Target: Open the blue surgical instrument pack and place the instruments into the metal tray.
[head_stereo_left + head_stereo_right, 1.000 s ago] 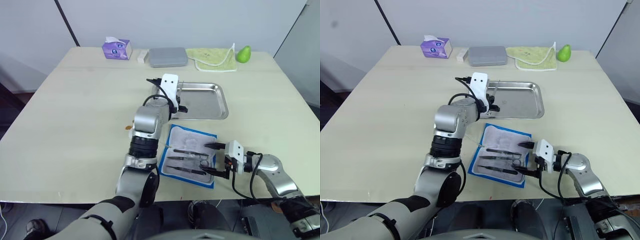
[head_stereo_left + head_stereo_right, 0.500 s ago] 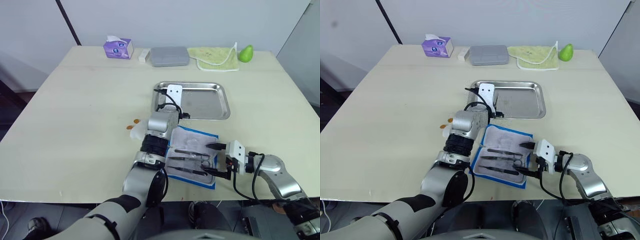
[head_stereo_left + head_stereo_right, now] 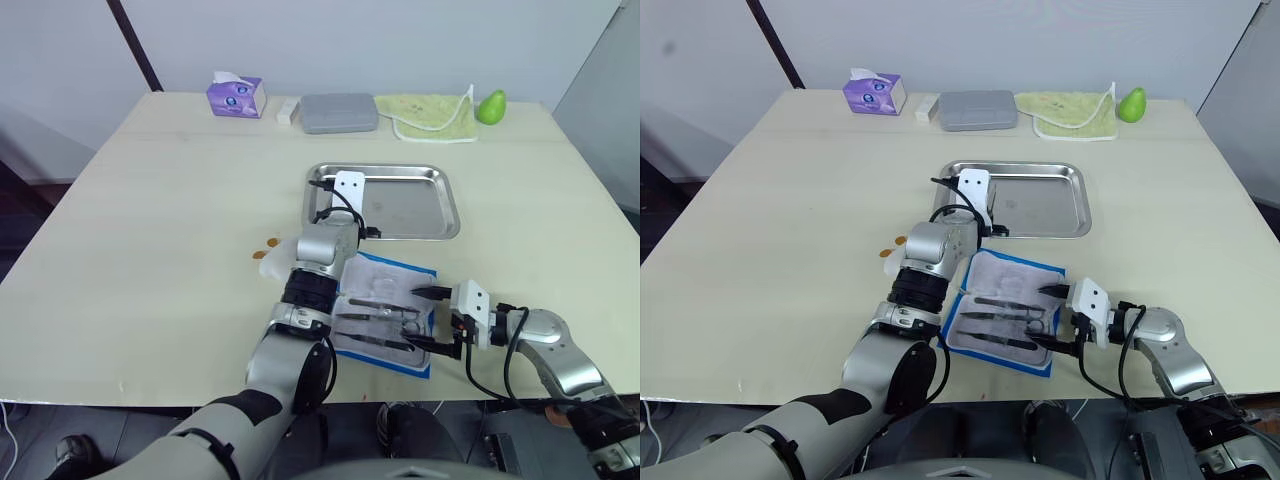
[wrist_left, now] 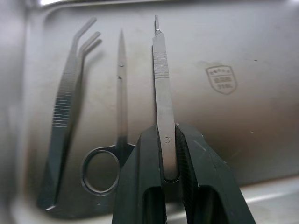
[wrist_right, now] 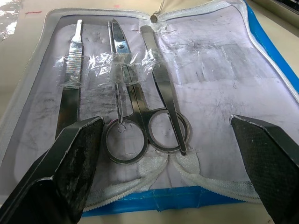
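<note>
Pinching a scalpel handle (image 4: 164, 100) between its fingers, the left end effector (image 4: 164, 158) hovers over the metal tray (image 3: 440, 215), where bent forceps (image 4: 67, 93) and scissors (image 4: 119, 121) already lie, probably ready to lay it beside them. Nearer than the tray, the blue surgical instrument pack (image 5: 201, 65) lies unzipped, four instruments (image 5: 122, 88) taped inside; the right end effector (image 5: 168, 158) gapes over it. Pale worktop, white walls.

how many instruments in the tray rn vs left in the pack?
2 lying in the metal tray: bent forceps, scissors. A third, a scalpel handle, is in the left gripper. 4 in the pack.
</note>
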